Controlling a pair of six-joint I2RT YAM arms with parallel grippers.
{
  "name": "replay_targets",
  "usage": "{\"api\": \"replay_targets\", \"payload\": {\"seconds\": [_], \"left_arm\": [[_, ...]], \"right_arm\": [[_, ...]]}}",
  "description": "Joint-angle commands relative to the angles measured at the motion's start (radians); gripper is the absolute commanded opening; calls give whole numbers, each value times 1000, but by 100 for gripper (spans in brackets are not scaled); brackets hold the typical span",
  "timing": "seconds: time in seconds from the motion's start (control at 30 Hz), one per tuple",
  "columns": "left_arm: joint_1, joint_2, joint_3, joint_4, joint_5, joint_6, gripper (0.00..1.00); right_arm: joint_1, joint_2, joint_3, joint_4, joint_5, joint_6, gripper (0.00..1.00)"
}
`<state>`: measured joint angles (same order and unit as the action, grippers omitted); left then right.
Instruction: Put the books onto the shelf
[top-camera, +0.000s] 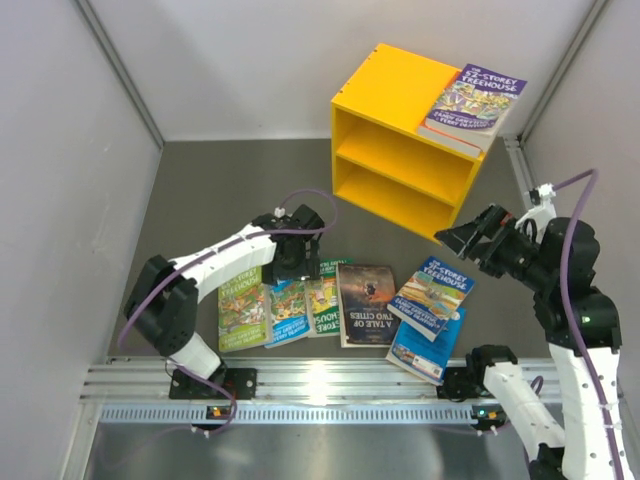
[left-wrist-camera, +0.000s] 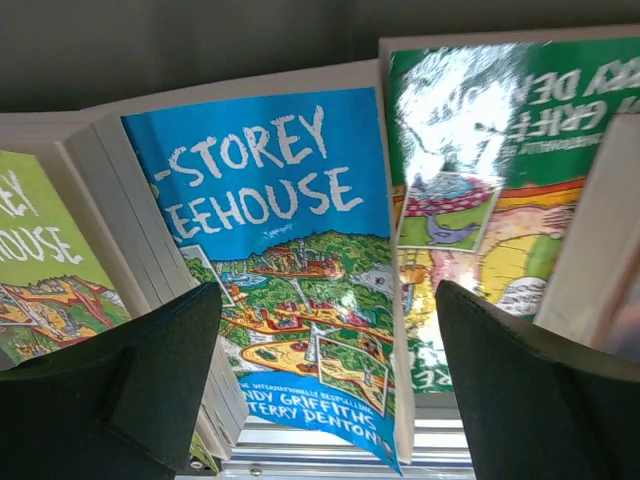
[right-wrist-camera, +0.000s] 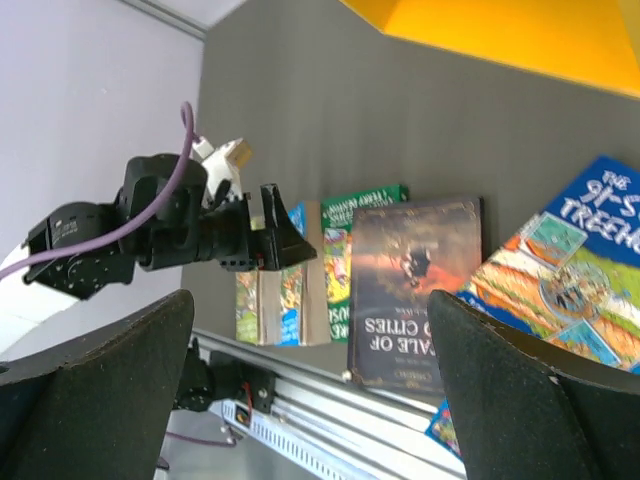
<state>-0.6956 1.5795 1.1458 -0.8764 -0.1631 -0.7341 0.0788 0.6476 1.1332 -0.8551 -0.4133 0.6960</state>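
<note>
Several books lie in a row near the table's front edge: a lime-green one (top-camera: 243, 308), a blue Treehouse one (top-camera: 288, 312), a green one (top-camera: 322, 305), a dark "A Tale of Two Cities" (top-camera: 366, 304), and a blue one (top-camera: 432, 293) lying on a plain blue one (top-camera: 425, 348). A purple book (top-camera: 472, 102) rests on top of the yellow shelf (top-camera: 400, 160). My left gripper (top-camera: 295, 262) hangs open just above the blue Treehouse book (left-wrist-camera: 290, 270), its fingers (left-wrist-camera: 130, 380) straddling the cover without touching it. My right gripper (top-camera: 462, 238) is open and empty in the air by the shelf's near right corner.
A metal rail (top-camera: 330, 380) runs along the near edge just in front of the books. Grey walls close in on the left and right. The shelf stands angled at the back right, both its compartments empty. In the right wrist view the left arm (right-wrist-camera: 180, 230) hovers over the books.
</note>
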Motion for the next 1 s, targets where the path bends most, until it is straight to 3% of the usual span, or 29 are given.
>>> {"api": "replay_targets", "payload": {"seconds": [0.0, 0.23, 0.33, 0.37, 0.43, 0.5, 0.63, 0.73, 0.8, 0.97], "left_arm": [[-42, 68, -32, -50, -29, 4, 93], [-142, 207, -119, -4, -46, -88, 91], [-142, 226, -170, 46, -23, -103, 74], [-142, 226, -191, 56, -16, -103, 66], [-140, 231, -202, 76, -13, -103, 29], [-142, 240, -202, 76, -16, -105, 0], [-142, 229, -161, 36, -12, -114, 0], [-140, 165, -80, -38, -13, -125, 0], [-142, 116, 12, -90, -1, -126, 0], [-142, 122, 291, -209, 11, -111, 0]], "right_arm": [[15, -29, -9, -44, 10, -46, 100], [15, -9, -19, -62, -13, -98, 100], [15, -3, -21, -74, -22, -118, 100], [15, 0, -16, -81, -28, -125, 100], [13, 9, -9, -102, -32, -147, 100], [15, 12, 2, -122, -33, -165, 100], [15, 14, -7, -102, -103, -182, 100], [15, 17, -68, 5, -287, -152, 100], [18, 17, -121, 50, -375, -132, 100], [36, 20, -177, 91, -392, -125, 100]]}}
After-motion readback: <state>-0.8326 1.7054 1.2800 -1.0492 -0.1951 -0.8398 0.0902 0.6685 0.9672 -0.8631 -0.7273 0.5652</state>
